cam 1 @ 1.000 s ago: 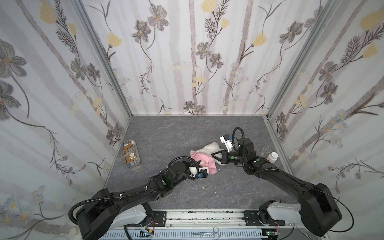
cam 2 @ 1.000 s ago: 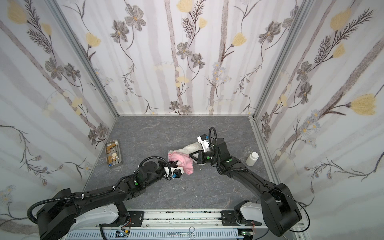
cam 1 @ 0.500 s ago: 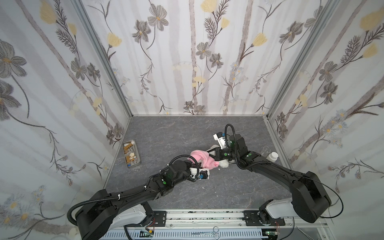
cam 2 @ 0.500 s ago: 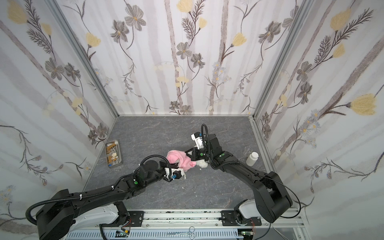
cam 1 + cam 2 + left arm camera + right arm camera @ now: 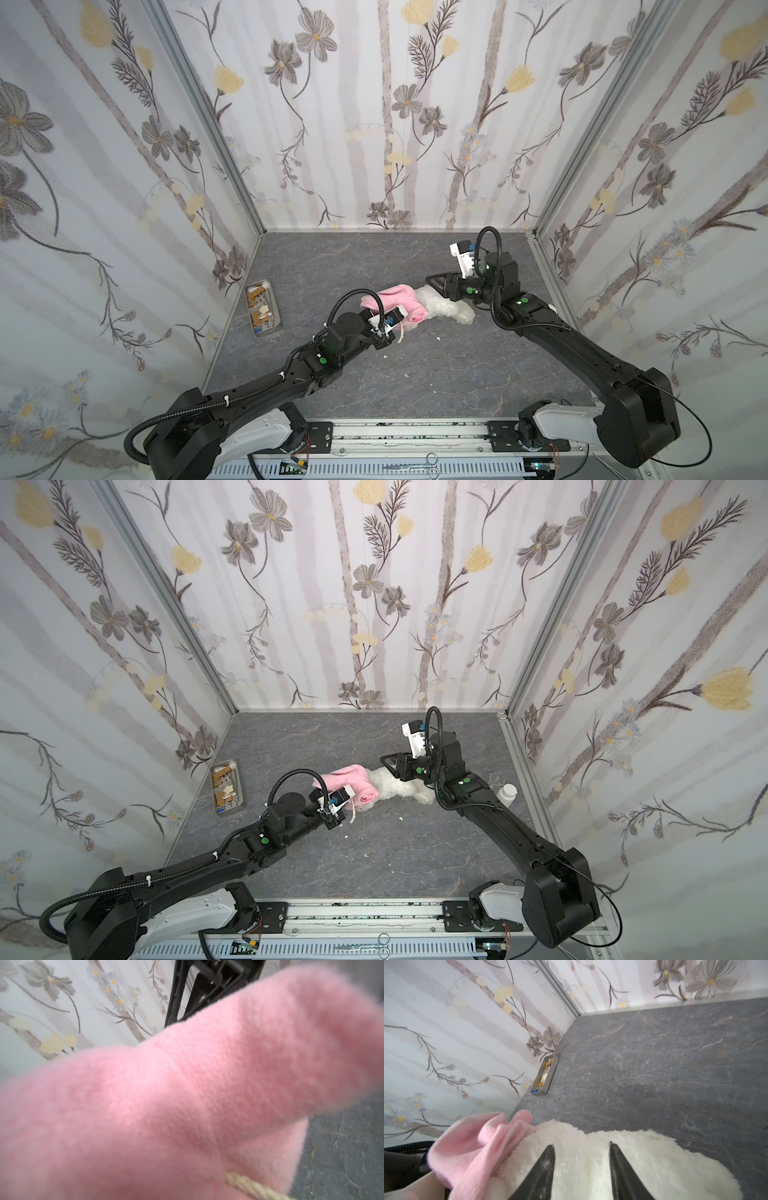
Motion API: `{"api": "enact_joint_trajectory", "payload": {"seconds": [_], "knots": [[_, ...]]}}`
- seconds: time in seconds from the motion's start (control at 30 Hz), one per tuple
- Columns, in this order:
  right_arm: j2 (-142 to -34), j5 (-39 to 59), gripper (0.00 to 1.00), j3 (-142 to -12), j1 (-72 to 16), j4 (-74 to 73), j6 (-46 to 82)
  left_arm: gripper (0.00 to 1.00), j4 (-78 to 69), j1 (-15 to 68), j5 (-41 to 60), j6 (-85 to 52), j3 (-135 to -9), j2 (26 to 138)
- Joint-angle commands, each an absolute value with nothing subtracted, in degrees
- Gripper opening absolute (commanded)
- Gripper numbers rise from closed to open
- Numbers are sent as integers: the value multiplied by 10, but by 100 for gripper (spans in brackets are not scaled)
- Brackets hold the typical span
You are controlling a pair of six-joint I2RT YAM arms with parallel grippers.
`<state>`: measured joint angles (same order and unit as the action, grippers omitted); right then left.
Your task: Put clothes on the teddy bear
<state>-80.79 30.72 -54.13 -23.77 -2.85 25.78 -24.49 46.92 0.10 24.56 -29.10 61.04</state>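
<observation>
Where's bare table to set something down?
Front middle, between left arm and right arm, before the bear: bare but for fluff specks. Back strip behind bear and hoodie: bare, as is the corner behind the tray. Crowded: centre, where arms meet bear; bottle far right.

Bright, even, soft light with faint shadows; left wrist view blurred by close pink hoodie [image 5: 187, 1095]
</observation>
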Motion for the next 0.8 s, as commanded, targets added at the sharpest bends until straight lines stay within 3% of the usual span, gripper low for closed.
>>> {"api": "enact_joint_trajectory", "payload": {"seconds": [0.0,0.1,0.23,0.47,0.77], "knots": [[-779,273,56,-545,-218,-33,236,0,-207,448,1,71,-312,606],[-739,256,54,-516,-225,-39,204,0,-164,406,31,-82,-335,606],[-698,332,47,-413,-292,-159,193,0,-146,336,132,-306,-349,616],[-744,358,28,-365,-391,-285,238,0,-151,313,217,-484,-360,641],[-793,222,20,-321,-466,-357,239,0,-261,288,237,-794,-304,643]]}}
